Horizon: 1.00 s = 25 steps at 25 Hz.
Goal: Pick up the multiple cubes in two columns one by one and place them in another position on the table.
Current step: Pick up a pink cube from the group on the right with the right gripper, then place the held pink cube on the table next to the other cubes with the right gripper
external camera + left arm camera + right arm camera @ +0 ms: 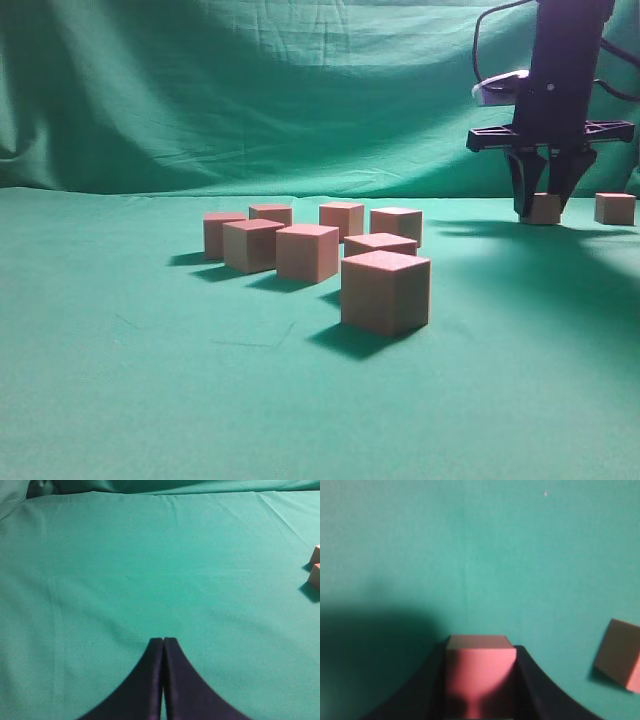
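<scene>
Cubes (330, 250) wait in two columns mid-table, while the right gripper (545, 208) stands at the table's (120, 400) far right edge, its jaws flanking one cube (480, 672) squarely between them; contact cannot be told. Another cube (614, 208) sits just beside. The left gripper (163, 642) hangs pressed together. No writing shows.

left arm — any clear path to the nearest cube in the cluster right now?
Probably yes. The left gripper is shut over bare table, with nothing between it and the two cubes at its view's right edge. The right gripper is off to the far right around its own cube. Reach distance can't be judged.
</scene>
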{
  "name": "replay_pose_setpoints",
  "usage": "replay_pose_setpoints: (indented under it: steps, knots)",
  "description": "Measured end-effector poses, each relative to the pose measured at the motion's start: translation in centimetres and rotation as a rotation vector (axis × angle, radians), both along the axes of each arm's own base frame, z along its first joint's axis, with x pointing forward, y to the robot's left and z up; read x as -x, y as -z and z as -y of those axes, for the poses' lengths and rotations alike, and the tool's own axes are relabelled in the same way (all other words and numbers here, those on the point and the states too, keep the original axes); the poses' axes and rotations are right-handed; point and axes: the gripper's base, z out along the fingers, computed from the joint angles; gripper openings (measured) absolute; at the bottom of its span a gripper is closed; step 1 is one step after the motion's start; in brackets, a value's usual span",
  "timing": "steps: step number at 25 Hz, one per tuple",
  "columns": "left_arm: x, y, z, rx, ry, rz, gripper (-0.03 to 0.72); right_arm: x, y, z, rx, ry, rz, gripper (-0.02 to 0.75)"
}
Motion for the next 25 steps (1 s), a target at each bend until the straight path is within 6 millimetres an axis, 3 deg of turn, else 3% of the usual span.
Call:
replay_pose_setpoints:
  steps: [3,7,12,16,19,22,25]
  knots:
    - [0.0,0.0,0.0,0.0,0.0,0.0,0.0,0.6,-3.3,0.0,-0.012,0.007,0.003,0.259]
    - [0.0,0.0,0.0,0.0,0.0,0.0,0.0,2.2,-11.6,0.1,-0.083,0.009,0.142,0.259]
    - [0.0,0.0,0.0,0.0,0.0,0.0,0.0,6.9,-21.2,0.1,-0.233,-0.01,0.307,0.259]
    - [0.0,0.0,0.0,0.0,0.0,0.0,0.0,12.3,-26.5,0.4,-0.351,-0.037,0.378,0.259]
    - [0.0,0.0,0.0,0.0,0.0,0.0,0.0,16.5,-28.2,0.8,-0.395,-0.065,0.381,0.259]
    - [0.0,0.0,0.0,0.0,0.0,0.0,0.0,20.0,-27.8,1.2,-0.403,-0.125,0.345,0.259]
    - [0.0,0.0,0.0,0.0,0.0,0.0,0.0,22.6,-25.8,1.3,-0.427,-0.17,0.264,0.259]
